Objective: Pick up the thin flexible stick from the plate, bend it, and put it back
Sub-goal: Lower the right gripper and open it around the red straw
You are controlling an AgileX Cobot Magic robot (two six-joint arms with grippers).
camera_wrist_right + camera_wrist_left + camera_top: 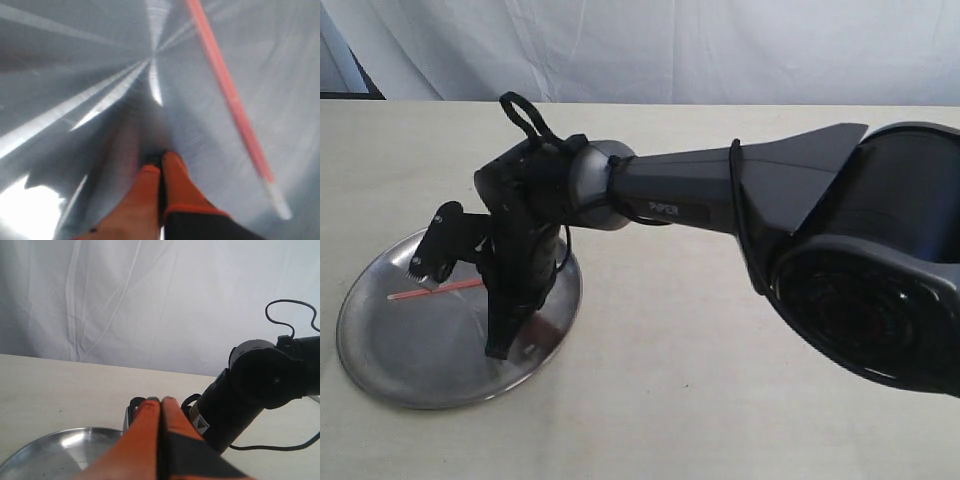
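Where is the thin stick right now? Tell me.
In the exterior view the thin flexible stick lies flat on the plate, at the left, beside the right gripper, whose jaws are shut and empty.

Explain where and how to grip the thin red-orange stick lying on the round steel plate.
Grip the thin red-orange stick near its middle, coming straight down from above with jaws straddling it. It lies flat on the round steel plate, so a low sideways approach would probably meet the rim.
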